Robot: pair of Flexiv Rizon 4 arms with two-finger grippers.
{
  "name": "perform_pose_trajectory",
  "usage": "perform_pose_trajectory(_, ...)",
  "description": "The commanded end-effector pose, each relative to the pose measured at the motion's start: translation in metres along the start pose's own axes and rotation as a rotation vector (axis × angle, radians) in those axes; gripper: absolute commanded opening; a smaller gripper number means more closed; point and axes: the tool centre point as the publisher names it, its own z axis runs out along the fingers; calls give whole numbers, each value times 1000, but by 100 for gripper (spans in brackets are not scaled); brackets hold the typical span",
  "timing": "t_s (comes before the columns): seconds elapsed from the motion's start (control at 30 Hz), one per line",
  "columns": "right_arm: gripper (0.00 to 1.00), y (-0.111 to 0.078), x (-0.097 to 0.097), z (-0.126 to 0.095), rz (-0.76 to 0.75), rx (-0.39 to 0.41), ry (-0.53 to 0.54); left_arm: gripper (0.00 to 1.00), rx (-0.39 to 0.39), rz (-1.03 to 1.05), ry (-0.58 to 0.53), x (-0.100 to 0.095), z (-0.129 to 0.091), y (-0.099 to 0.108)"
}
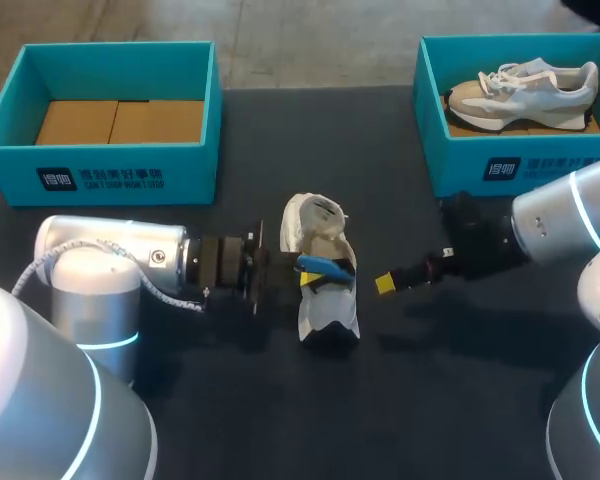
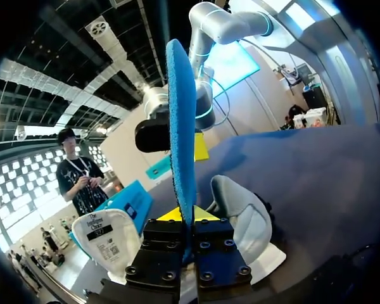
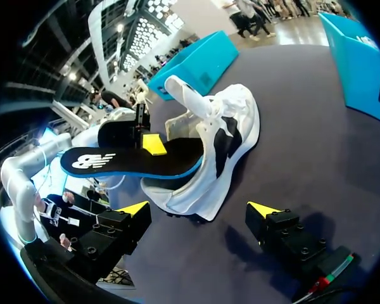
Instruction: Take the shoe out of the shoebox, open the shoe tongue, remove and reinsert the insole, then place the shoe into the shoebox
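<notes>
Head view is showing the left end effector (image 1: pixel 308 274) clamping the insole (image 1: pixel 330 266) over the shoe (image 1: pixel 327 318) sitting mid-scene on the tabletop (image 1: pixel 280 420); the right end effector (image 1: pixel 385 284), gaping open just right of it, should probably be bracing that shoe.

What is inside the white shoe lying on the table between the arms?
One end of the insole sits in the shoe; the left hand is shut on the rest outside. The shoe's upper hides what lies deeper inside.
</notes>
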Motion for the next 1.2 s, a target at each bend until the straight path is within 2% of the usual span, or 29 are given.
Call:
perform_pose_trajectory(0.03,100,-2,0,1,2,-3,-4,0,0,14,-19,1,-1,-4)
perform_pose_trajectory(0.4,100,-5,-1,2,9,-7,-1,0,-58,66,-59,0,-2,-3)
perform_pose_trajectory(0.67,100,-6,-2,3,15,-8,1,0,-110,82,-47,-1,0,7)
perform_pose_trajectory(0.87,100,-6,-3,4,16,-6,2,0,-130,63,-62,-3,-5,15)
perform_pose_trajectory(1.07,100,-7,-3,4,16,-6,2,0,-128,53,-62,-1,-6,12)
perform_pose_trajectory(1.1,100,-7,-2,4,16,-6,2,18,-123,51,-65,-1,-6,10)
perform_pose_trajectory(1.13,100,-7,-2,4,16,-6,1,32,-116,50,-68,-1,-7,9)
perform_pose_trajectory(1.2,100,-7,-2,4,17,-7,1,38,-105,46,-74,-2,-8,4)
